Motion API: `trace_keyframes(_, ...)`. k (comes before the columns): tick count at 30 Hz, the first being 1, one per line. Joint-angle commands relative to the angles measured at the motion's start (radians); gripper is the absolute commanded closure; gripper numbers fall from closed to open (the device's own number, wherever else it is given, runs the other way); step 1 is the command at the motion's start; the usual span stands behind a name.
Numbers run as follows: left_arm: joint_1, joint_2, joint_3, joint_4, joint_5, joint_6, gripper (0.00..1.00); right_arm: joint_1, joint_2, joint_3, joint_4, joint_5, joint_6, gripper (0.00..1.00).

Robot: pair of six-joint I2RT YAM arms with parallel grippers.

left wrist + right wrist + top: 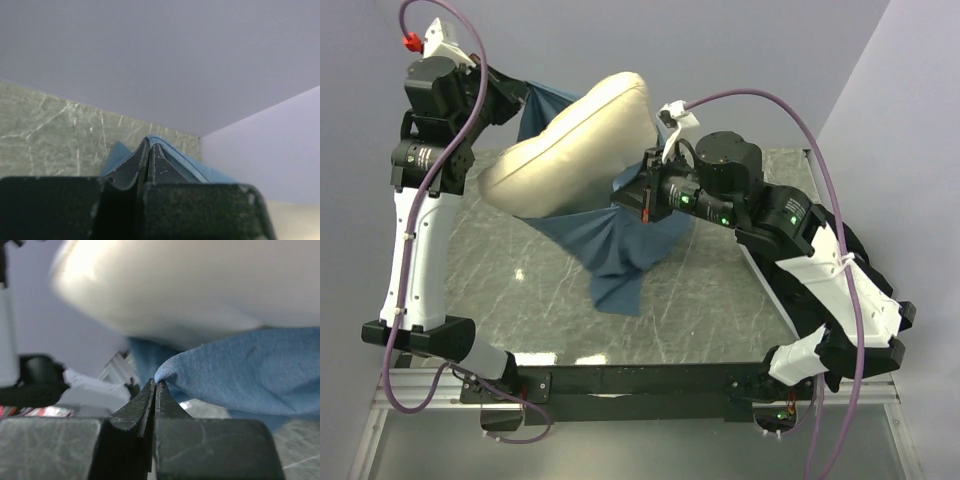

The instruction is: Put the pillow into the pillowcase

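Observation:
The cream-white pillow [578, 138] lies tilted in mid-air between the two arms, its lower part sunk into the dusty-blue pillowcase [620, 250], which sags below it down to the table. My left gripper [523, 100] is shut on the pillowcase's edge at the far left. In the left wrist view the blue pillowcase [200, 167] drapes over the closed tips of that gripper [149, 142]. My right gripper [632, 197] is shut on the pillowcase's opposite edge. The right wrist view shows the right gripper [156, 384] pinching a fold of the pillowcase [240, 375] under the pillow [200, 285].
A grey-green marble tabletop [720, 310] lies under the hanging cloth. Pale walls close the back and the right side, meeting at a corner. A black frame rail [640, 380] runs along the near edge between the arm bases.

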Motion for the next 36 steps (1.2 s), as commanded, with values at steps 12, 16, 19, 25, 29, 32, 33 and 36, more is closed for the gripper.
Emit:
trace_keyframes(12,-0.132,-0.021,0.000,0.134,0.006,0.078,0.99,-0.432,-0.088,-0.055,0.144,-0.155,0.058,1.00)
trace_keyframes(16,0.098,-0.039,0.014,0.159,0.126,0.013,0.99,-0.069,-0.071,-0.121,0.179,-0.004,0.033,1.00)
trace_keyframes(19,0.259,-0.018,0.039,0.166,0.241,-0.054,0.99,0.030,-0.045,-0.102,0.165,0.088,0.006,1.00)
trace_keyframes(25,0.136,-0.039,-0.057,0.256,0.283,-0.042,0.99,-0.138,-0.062,0.027,0.050,0.077,-0.050,1.00)
trace_keyframes(29,-0.097,0.007,0.020,0.190,0.180,0.051,0.99,-0.437,-0.102,0.052,0.050,-0.071,-0.010,1.00)
trace_keyframes(32,-0.159,0.019,0.067,0.177,0.132,0.065,0.99,-0.487,-0.085,0.092,0.055,-0.132,0.018,1.00)
trace_keyframes(33,-0.155,0.024,0.092,0.165,0.110,0.087,0.99,-0.478,-0.087,0.070,0.070,-0.155,0.031,1.00)
trace_keyframes(36,-0.005,0.035,0.180,0.130,0.117,0.040,0.99,-0.276,-0.085,0.032,0.093,-0.026,0.010,1.00)
